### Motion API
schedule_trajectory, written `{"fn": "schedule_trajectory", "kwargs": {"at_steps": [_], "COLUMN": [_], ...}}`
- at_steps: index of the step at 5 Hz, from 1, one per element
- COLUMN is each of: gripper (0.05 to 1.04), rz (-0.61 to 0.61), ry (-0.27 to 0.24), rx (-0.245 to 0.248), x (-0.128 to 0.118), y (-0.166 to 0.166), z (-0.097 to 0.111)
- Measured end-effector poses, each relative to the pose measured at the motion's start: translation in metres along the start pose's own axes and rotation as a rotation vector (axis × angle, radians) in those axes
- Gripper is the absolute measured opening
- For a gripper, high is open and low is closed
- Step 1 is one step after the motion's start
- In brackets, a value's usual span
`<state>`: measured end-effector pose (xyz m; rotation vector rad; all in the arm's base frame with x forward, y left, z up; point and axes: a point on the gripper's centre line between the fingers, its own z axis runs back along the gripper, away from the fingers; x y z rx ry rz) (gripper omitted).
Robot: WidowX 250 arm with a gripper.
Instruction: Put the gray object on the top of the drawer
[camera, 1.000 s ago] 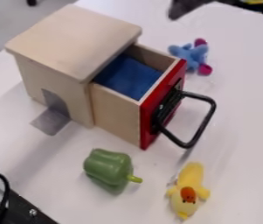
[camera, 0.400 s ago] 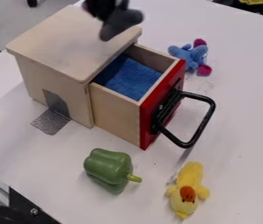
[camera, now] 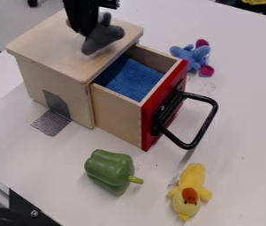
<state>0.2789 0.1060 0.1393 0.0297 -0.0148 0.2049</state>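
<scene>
Hanging over the wooden top (camera: 43,40) of the cabinet (camera: 79,103), the gray object (camera: 104,39) was gripped between the jaws of the black gripper (camera: 90,32); whether the top was touched could not be determined. The red-fronted drawer (camera: 165,103) was extended, with blue fabric (camera: 132,80) exposed inside. A green pepper (camera: 108,170) and a yellow plush duck (camera: 192,178) were seen nearby.
</scene>
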Motion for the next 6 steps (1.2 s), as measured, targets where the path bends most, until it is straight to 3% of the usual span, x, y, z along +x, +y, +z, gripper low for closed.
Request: {"fn": "schedule_trajectory", "kwargs": {"at_steps": [1, 2, 3, 4, 5, 6], "gripper": [0.115, 0.313, 0.611, 0.909, 1.003, 0.998], "rz": [-0.002, 0.017, 0.021, 0.012, -0.068, -0.147], "ry": [0.010, 0.026, 0.048, -0.006, -0.069, -0.105], "rx": [0.006, 0.009, 0.020, 0.023, 0.011, -0.009], "x": [-0.002, -0.004, -0.008, -0.006, -0.002, 0.000], "y": [0.001, 0.002, 0.000, -0.006, -0.026, -0.047], "z": [-0.001, -0.001, 0.002, 0.024, 0.049, 0.066]}}
